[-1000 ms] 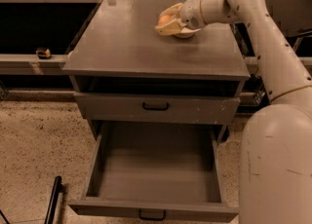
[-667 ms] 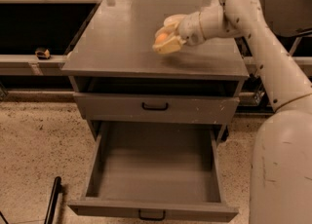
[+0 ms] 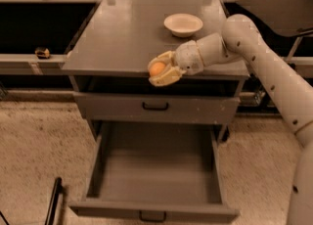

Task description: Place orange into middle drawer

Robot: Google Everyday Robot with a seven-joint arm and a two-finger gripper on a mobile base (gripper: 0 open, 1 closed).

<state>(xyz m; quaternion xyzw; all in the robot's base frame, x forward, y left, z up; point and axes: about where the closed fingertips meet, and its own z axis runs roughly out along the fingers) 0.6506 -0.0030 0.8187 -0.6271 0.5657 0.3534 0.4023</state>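
End effector (image 3: 155, 73): at the near edge of the counter (image 3: 122, 33), a little right of the middle, above the drawer fronts; its two pale fingers are clamped on the orange from above and below.
Orange (image 3: 157, 67): held between the fingers, off the counter surface, right at the front lip and roughly above the handle of the upper drawer.
Arm (image 3: 254, 57): white, reaching in from the right side and bending down across the right near corner of the counter.
Middle drawer (image 3: 156, 170): pulled out toward the near side, grey inside, below and nearer than the orange; its black bar handle shows on the near front.
Upper drawer (image 3: 155, 106): pushed in, directly under the counter's front edge, black handle at its middle.
White bowl (image 3: 183, 24): upright on the counter, farther back and to the right of the end effector, well apart from the orange.
Floor (image 3: 39, 146): speckled, beige, around the cabinet.
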